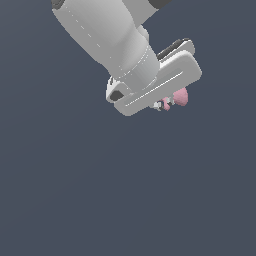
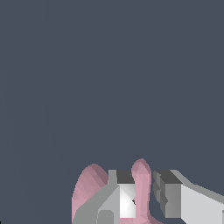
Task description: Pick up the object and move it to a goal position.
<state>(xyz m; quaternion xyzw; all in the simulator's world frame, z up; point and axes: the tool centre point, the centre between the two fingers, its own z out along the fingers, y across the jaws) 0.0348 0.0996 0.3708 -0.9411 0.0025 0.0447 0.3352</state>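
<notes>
A simulator's rendered space is showing here: flat, featureless slate-grey background is filling both views, with smooth, untextured arm (image 1: 115, 40) shading.

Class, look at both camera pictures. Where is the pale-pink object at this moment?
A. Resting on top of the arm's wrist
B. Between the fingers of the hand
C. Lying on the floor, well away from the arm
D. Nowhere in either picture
B. In the wrist view the pale-pink object sits between the fingers of the hand, and the exterior view shows pink poking out under the hand.
</notes>
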